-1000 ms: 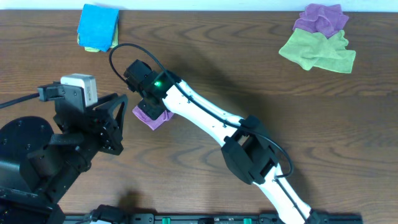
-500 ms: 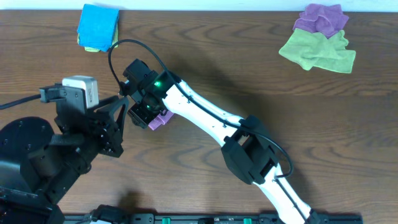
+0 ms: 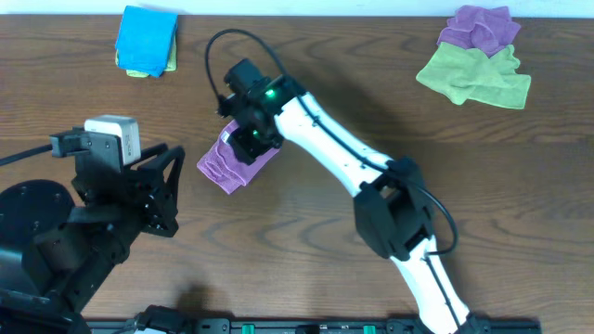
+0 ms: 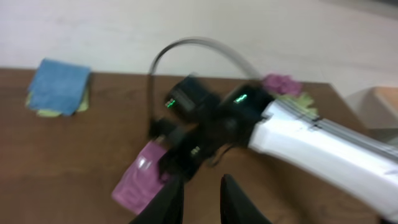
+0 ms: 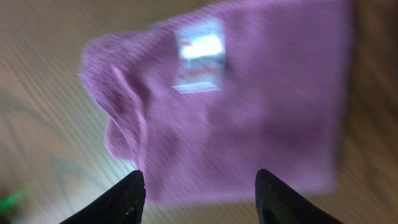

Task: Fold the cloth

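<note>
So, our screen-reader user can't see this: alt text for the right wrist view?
Blurred close-up of a folded purple cloth with a white tag, lying on the wooden table. The right gripper is open, fingertips at the bottom edge.

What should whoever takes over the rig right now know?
Right pincer: open, empty, directly over the purple cloth.
Left pincer: open, empty, beside the cloth, not touching it.
Purple cloth: lies flat as a compact folded rectangle, label up; neither pincer is on it.
Done: the fold looks complete, apart from one slightly rumpled edge.
Left: probably just smooth that edge or retract. The blue cloth sits folded at back left, and the crumpled heap at back right is untouched.
</note>
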Motion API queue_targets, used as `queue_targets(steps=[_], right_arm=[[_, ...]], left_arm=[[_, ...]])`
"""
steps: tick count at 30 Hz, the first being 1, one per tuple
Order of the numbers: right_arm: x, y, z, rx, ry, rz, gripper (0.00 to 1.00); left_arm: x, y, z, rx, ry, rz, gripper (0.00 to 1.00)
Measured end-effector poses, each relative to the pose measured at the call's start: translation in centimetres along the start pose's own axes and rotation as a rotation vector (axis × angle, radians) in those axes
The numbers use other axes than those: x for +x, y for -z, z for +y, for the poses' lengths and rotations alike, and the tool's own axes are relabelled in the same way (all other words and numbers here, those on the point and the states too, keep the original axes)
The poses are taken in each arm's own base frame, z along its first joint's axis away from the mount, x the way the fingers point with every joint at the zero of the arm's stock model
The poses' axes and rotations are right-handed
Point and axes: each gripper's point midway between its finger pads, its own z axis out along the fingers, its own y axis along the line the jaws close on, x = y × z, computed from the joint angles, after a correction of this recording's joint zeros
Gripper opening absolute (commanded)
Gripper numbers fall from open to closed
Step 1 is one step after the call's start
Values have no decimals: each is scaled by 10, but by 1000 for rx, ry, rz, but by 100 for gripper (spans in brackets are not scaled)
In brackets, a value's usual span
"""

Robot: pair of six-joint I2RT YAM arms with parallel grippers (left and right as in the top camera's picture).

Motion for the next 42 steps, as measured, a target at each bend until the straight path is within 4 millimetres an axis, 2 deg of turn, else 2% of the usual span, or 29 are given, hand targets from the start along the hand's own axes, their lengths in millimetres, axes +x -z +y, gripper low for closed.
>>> queue_targets(steps=[5,9,12,17,19,20,21,22,23,28,31,36,38,42], right_arm=[[2,44,-17,81,4,-27,67],[7,76,-28,139,14,-42,66],[15,86,-38,161,10,-24,64],[19,92,-62,184,-21,-18,63],[16,94,-70,192,-30,-33,59],[13,95,-73,200,-31,-49,51],[11,96,-76,203,-25,-57,35],[8,96,-77,208,-19,-69,11],[5,97,-77,208,-15,-81,2],[-7,97,-77,214,-2,-128,1],[-14,91,-78,214,4,-144,1],[-21,63,-77,185,15,-137,1],[-22,45,-75,166,21,-125,1],[-25,21,-65,136,61,-115,1]], left_arm=[[11,0,11,-57,3,39,22],[28,-6,24,-121,14,99,27],[49,-19,36,-165,34,162,29],[91,-42,54,-224,95,278,31],[108,-53,62,-253,126,313,34],[117,-59,66,-266,143,327,34],[128,-66,70,-280,167,347,36],[134,-72,73,-287,184,351,37],[143,-79,77,-300,207,357,39],[186,-99,92,-353,310,412,42],[207,-108,98,-378,375,425,45],[230,-122,105,-396,466,415,51],[236,-127,107,-398,495,402,52],[241,-134,109,-395,532,381,56]])
